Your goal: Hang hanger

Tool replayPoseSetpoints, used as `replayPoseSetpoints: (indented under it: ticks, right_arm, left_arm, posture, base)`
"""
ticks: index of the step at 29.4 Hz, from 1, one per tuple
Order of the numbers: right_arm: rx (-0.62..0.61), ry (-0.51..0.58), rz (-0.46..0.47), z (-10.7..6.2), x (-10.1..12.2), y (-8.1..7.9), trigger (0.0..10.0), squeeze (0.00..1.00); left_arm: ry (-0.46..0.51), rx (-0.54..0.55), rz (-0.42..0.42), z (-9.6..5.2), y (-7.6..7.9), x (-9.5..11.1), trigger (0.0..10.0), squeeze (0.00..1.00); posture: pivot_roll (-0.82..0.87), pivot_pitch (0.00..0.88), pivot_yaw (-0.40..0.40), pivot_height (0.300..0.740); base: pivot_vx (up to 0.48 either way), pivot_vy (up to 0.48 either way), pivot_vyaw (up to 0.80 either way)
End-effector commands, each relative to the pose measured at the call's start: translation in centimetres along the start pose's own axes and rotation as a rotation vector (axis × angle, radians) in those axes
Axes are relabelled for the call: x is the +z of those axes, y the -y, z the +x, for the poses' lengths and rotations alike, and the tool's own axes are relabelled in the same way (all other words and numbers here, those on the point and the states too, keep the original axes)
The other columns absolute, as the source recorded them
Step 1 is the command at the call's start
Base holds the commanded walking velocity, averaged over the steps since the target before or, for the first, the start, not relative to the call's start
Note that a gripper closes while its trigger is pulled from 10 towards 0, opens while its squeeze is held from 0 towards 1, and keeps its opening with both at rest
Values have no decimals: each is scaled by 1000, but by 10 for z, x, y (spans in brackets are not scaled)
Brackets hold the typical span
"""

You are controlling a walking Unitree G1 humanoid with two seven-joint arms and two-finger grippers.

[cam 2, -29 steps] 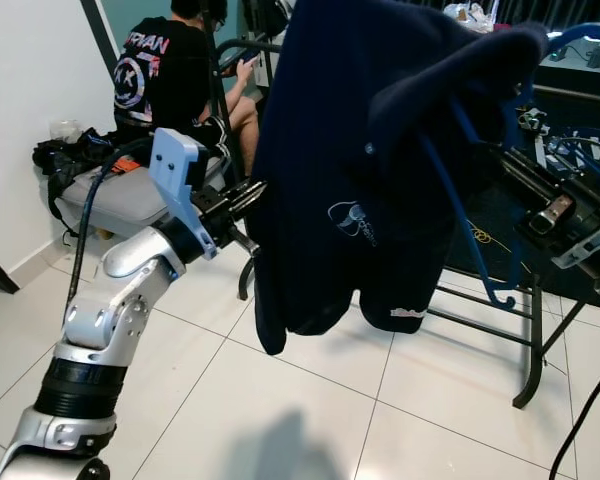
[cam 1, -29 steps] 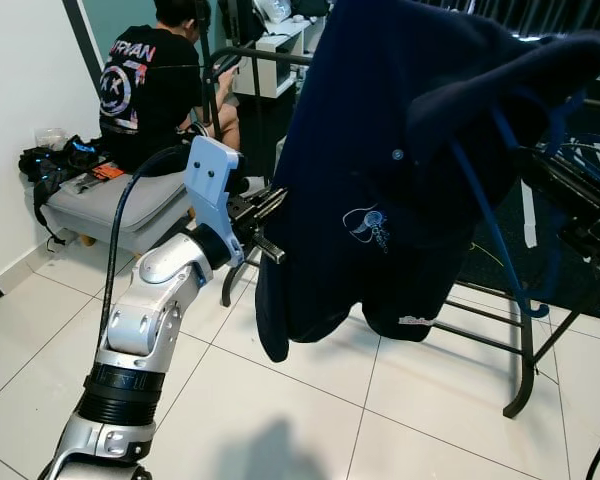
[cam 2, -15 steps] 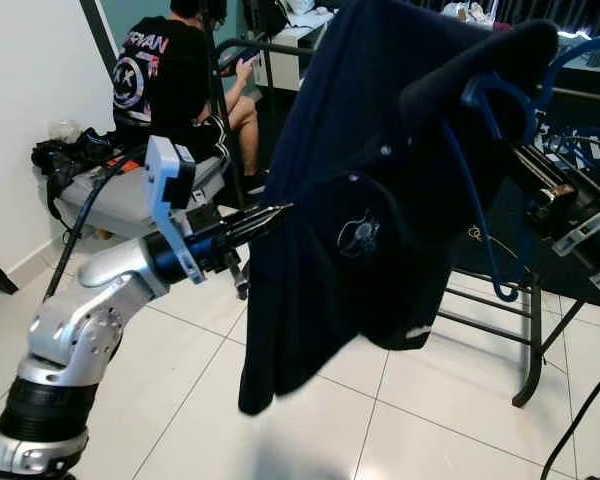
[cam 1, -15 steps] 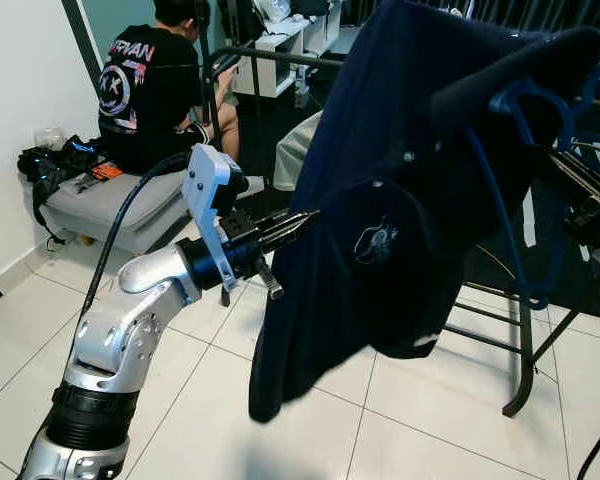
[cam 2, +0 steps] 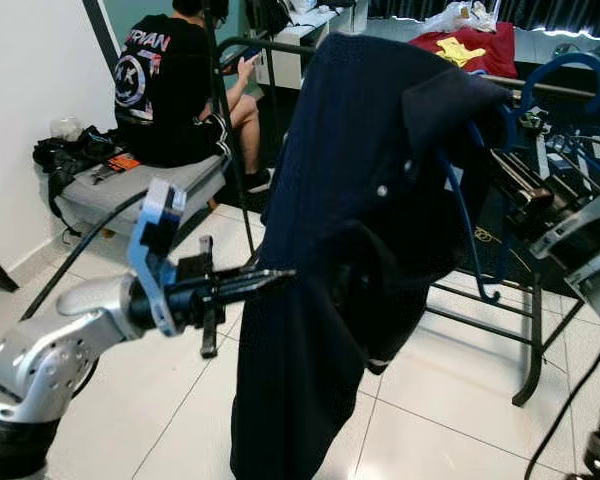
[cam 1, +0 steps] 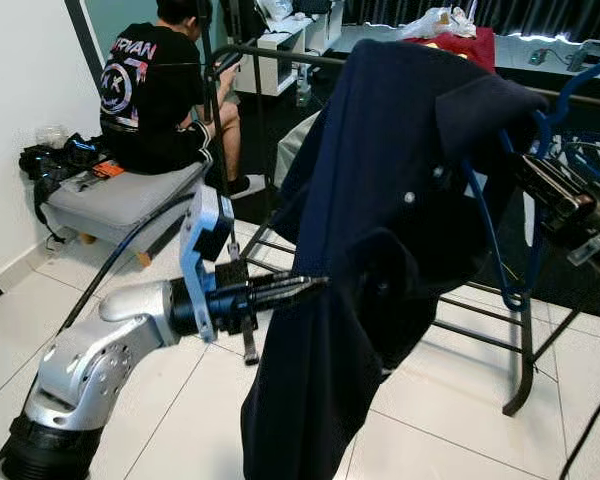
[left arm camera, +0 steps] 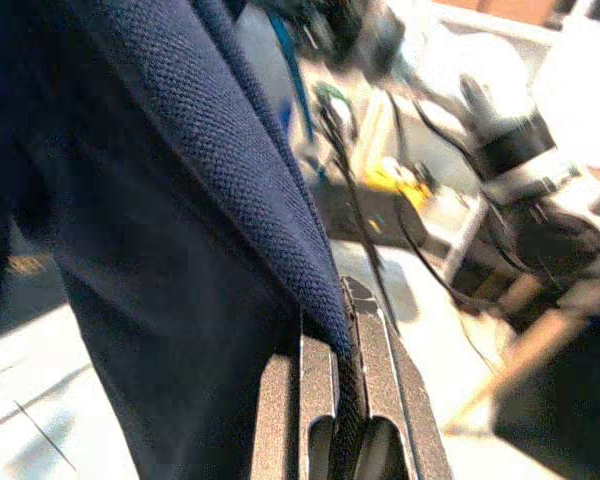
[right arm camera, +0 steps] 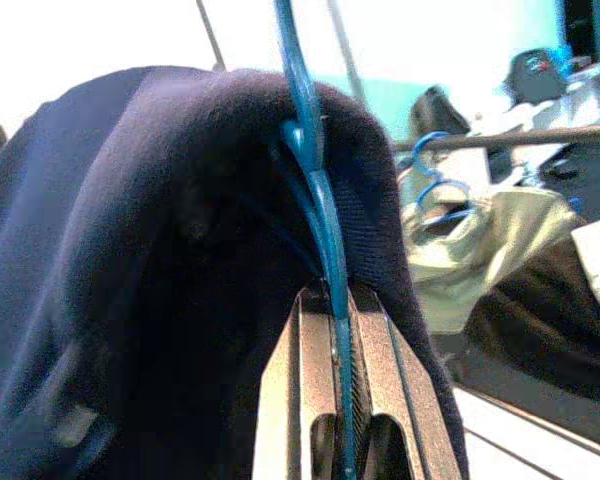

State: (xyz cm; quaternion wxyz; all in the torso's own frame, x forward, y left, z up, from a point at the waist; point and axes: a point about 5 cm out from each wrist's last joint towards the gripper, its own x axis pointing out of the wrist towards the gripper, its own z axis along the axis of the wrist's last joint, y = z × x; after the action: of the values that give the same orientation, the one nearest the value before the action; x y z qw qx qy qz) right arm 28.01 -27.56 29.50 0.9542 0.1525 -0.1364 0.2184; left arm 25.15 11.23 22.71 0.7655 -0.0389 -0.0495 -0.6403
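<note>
Gleaming white-tiled floor [cam 1: 230, 400] — black rack [cam 1: 525, 340] beyond.

**Blue hanger pinched at our right wrist**

We see our right gripper [right arm camera: 332, 460] closed on the thin blue hanger [right arm camera: 315, 190], which runs straight out from between the two fingers. The dark navy shirt [right arm camera: 150, 290] drapes over the hanger on one side only. Beyond the shirt, a metal rail [right arm camera: 500, 138] carries more blue hangers [right arm camera: 435, 180] and a pale garment [right arm camera: 480, 250].
</note>
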Motion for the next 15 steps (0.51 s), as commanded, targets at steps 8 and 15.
replayPoseSetpoints:
  ticks: [8,15]
  right_arm:
    - [-67,155,68,0,19,8,10000,0]
    - [30,286,164,5,34,-6,10000,0]
  left_arm:
    - [-98,-147,-104,-14,20,-12,0,0]
    - [-320,10,-158,-61,4,-50,0,0]
  posture:
    - [-65,74,4,740]
    - [-58,75,3,740]
  base:
    - [0,0,0]
    - [0,0,0]
